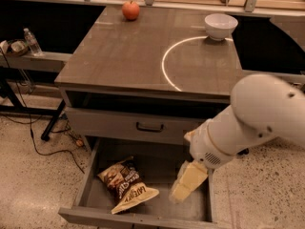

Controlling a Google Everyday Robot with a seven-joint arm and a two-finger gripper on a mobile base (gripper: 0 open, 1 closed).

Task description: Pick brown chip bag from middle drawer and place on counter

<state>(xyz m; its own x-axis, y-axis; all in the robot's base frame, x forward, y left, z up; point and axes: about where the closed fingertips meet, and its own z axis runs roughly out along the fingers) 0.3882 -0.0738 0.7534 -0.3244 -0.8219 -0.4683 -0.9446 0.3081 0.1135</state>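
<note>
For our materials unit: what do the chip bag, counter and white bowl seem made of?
Brown chip bag: probably thin plastic film, crinkled and printed. Counter: glossy laminate or coated wood, reflecting light. Bowl: smooth white ceramic or plastic; unclear. The gripper hangs over the middle drawer, apart from the bag.

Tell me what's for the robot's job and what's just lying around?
Needed: crinkled brown-and-tan chip bag; wide grey middle drawer holding it; glossy grey-brown counter; cream gripper, over the drawer's right side.
Lying about: round red apple, white bowl, both on counter; clear plastic bottle, far left.
</note>
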